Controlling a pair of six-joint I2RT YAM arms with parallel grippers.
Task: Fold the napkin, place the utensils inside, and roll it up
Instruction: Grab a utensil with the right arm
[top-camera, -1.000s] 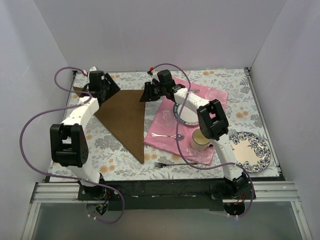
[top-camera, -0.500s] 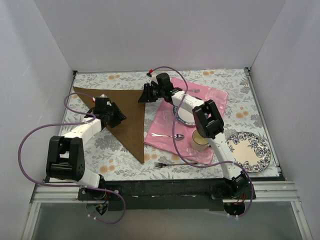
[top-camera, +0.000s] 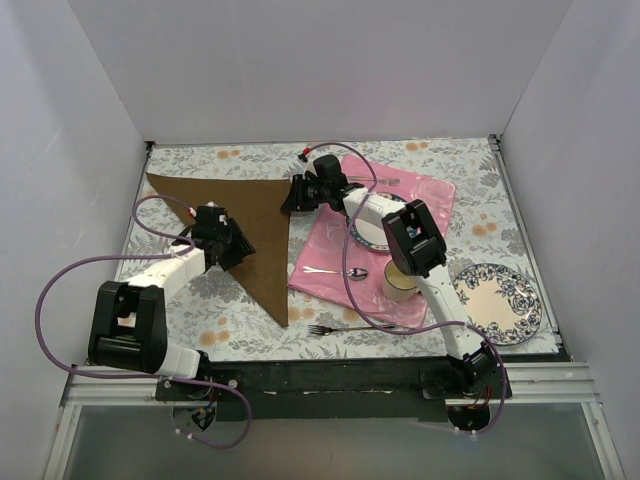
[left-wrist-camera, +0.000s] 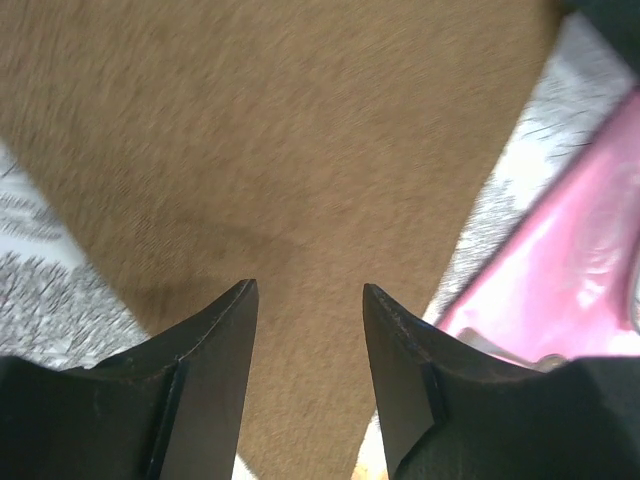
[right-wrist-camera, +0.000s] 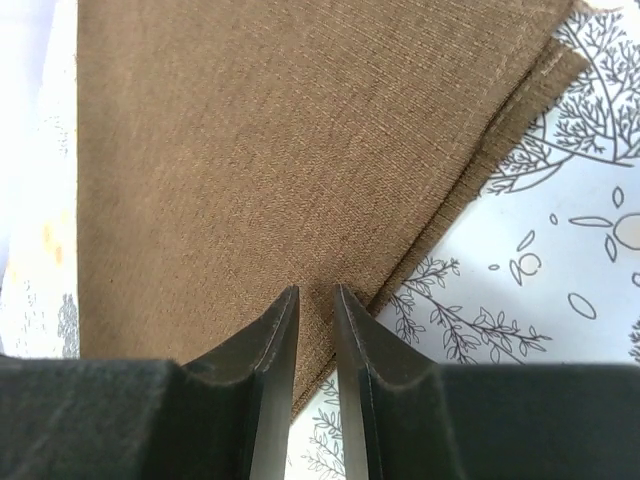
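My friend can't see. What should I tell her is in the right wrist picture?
Two black fingers of the right gripper, nearly closed with a thin gap, point at the edge of the brown napkin. The napkin fills most of the view, showing a doubled edge, and a white tablecloth printed with leaves lies to its right.

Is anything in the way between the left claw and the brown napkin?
Nothing visible is. The left gripper hangs open right over the napkin, and only bare brown cloth shows between its jaws.
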